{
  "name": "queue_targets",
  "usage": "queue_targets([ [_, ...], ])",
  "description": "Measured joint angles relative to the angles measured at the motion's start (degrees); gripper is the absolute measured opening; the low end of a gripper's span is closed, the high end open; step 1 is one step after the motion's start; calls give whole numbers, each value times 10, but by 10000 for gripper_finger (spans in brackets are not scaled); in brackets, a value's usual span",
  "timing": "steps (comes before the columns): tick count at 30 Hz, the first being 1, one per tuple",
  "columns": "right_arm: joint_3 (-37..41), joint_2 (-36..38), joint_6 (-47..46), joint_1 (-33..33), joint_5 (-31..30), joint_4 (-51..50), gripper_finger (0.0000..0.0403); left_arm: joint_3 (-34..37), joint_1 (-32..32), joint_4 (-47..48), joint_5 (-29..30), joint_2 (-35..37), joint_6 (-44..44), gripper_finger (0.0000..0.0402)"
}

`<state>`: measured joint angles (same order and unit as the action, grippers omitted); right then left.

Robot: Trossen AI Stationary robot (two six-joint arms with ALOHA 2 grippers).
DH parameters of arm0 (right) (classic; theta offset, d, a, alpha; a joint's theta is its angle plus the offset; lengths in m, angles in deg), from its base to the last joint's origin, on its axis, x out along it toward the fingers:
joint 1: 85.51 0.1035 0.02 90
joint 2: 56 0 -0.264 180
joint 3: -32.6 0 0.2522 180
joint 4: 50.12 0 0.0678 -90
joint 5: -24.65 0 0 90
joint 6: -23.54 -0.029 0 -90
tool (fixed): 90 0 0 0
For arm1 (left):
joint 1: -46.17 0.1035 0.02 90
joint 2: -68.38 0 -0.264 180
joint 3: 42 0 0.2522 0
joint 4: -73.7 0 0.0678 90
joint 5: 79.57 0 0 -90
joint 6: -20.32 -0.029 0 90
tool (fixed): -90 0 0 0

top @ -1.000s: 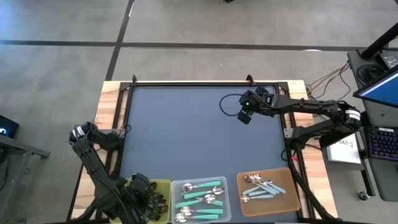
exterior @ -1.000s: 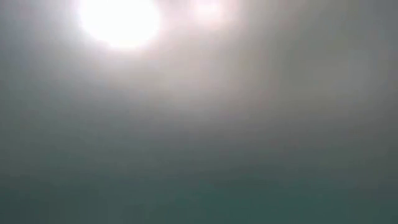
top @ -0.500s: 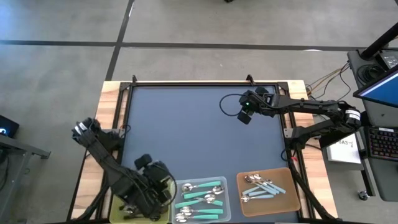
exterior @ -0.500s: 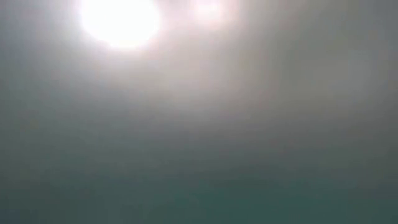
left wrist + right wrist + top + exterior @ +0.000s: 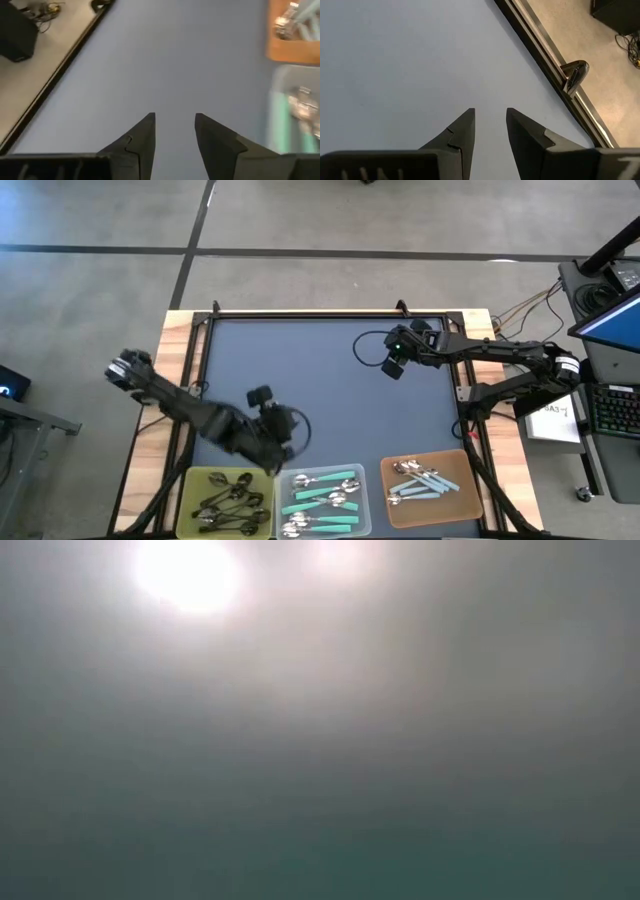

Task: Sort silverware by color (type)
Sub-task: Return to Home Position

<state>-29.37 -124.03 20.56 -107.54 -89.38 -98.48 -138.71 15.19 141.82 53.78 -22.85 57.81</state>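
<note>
Across the dark worktop (image 5: 320, 350) the left arm reaches in from the left edge. Its left tool (image 5: 286, 446) hangs above the bare mat, just beyond the near-edge trays. Its fingers (image 5: 145, 135) stand spread with a clear gap and nothing between them.

The right arm comes in from the right side, and the right tool (image 5: 392, 368) hangs over the far right part of the mat. Its fingers (image 5: 462, 132) are a little apart (the gap is narrow) and also hold nothing.

Three trays sit in a row along the near edge:
- A yellow-green tray (image 5: 198, 478) on the left holds the dark spoons (image 5: 228, 500) in a heap.
- A clear tray (image 5: 366, 510) in the middle holds the teal-handled spoons (image 5: 320, 495).
- An orange tray (image 5: 465, 470) on the right holds the light-blue spoons (image 5: 425, 480).

No spoon lies loose on the mat. The low view gives only grey haze with a bright glare.
</note>
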Motion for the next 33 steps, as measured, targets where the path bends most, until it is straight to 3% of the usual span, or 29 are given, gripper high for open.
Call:
queue_targets([
  [4,0,0,0,0,0,3,102,192,23,-170,4,114,-25,120],
  [10,0,0,0,0,0,6,102,524,25,-614,31,327,-28,120],
  [15,0,0,0,0,0,7,102,685,25,-830,18,445,-28,120],
  [19,0,0,0,0,0,7,102,772,25,-913,11,512,-49,120],
  [22,0,0,0,0,0,7,102,807,25,-921,11,552,-52,120],
  [30,0,0,0,0,0,7,102,823,24,-880,-25,622,-57,120],
  [33,0,0,0,0,0,7,102,823,24,-866,-24,631,-109,120],
])
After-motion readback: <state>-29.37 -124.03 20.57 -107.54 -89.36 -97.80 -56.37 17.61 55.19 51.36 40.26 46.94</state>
